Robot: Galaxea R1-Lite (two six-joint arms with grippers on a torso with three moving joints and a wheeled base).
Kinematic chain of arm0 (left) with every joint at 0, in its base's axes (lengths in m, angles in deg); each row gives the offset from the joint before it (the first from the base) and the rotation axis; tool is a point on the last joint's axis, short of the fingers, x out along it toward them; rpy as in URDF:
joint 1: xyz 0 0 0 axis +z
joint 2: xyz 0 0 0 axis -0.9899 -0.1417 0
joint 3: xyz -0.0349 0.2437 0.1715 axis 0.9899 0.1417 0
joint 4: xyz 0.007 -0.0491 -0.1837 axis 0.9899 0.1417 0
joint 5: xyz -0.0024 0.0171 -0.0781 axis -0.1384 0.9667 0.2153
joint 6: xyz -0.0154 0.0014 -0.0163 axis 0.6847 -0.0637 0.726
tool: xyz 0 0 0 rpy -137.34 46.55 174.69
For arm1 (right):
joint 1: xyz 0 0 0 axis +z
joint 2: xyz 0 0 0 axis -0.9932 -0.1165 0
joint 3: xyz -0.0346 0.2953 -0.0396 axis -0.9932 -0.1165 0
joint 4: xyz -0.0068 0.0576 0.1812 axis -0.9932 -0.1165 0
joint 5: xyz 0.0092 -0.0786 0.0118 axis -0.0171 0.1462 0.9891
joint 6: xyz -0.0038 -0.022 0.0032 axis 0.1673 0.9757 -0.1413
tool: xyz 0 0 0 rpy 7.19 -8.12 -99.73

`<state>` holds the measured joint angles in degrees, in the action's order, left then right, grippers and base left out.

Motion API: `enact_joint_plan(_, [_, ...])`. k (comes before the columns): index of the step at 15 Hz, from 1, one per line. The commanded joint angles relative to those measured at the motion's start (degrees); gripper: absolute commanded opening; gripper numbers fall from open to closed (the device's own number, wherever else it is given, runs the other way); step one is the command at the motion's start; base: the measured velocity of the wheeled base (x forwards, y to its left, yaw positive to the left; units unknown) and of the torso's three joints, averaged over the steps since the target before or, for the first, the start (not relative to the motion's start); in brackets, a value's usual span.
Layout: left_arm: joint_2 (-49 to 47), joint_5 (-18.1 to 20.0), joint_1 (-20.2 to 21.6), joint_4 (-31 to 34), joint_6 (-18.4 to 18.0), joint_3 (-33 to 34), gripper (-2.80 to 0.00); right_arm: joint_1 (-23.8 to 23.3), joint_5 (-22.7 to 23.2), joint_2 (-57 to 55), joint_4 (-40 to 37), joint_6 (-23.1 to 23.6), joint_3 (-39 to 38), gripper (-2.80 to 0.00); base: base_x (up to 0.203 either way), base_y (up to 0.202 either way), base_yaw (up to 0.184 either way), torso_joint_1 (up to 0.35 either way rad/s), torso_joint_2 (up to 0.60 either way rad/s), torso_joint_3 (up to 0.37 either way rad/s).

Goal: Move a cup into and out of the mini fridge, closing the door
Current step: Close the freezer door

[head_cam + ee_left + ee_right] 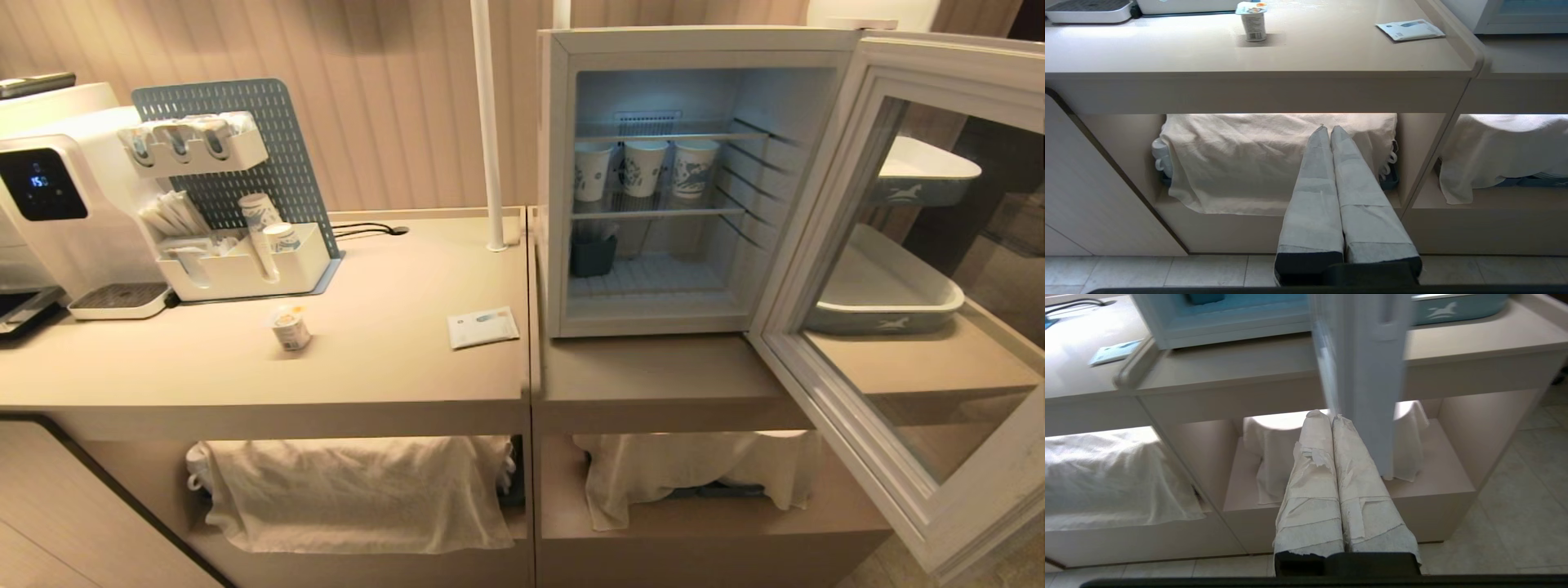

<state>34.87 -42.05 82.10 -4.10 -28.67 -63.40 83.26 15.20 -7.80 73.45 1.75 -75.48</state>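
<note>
On counter (pixel 392 359), cup (pixel 291 327) stands alone; fridge door (pixel 914 327) swung wide; both claws pinched together, empty.

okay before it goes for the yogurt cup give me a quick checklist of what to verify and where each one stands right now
1. Cup upright on the counter, nothing touching it: ok.
2. Fridge door swung wide: ok.
3. Free space inside: bottom shelf mostly bare, beside a dark container; upper shelf holds three paper cups: ok.
4. Left gripper empty but shut, low before the counter front; must open before grasping: not ok.
5. Right gripper shut, empty, close by the door's edge: ok.
6. Packet lies between cup and fridge; whether it obstructs the carry: cannot tell.
</note>
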Motion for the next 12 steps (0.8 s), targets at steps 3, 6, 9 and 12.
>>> enact_joint_plan(3, [0.0, 0.0, 0.0, 0.0, 0.0, 0.1, -2.8, 0.0, 0.0, -0.1, -0.1, 0.0, 0.0, -2.8, 0.0, -0.196, 0.0, 0.004, 0.0, 0.002])
enact_joint_plan(6, [0.0, 0.0, 0.0, 0.0, 0.0, 0.1, -2.8, 0.0, 0.0, -0.1, -0.1, 0.0, 0.0, -2.8, 0.0, -0.194, 0.002, 0.003, 0.0, 0.004])
enact_joint_plan(9, [0.0, 0.0, 0.0, 0.0, 0.0, 0.1, -2.8, 0.0, 0.0, -0.1, -0.1, 0.0, 0.0, -2.8, 0.0, -0.194, 0.001, 0.002, 0.01, 0.001])
enact_joint_plan(12, [0.0, 0.0, 0.0, 0.0, 0.0, 0.1, -2.8, 0.0, 0.0, -0.1, -0.1, 0.0, 0.0, -2.8, 0.0, -0.193, 0.001, 0.005, 0.0, 0.003])
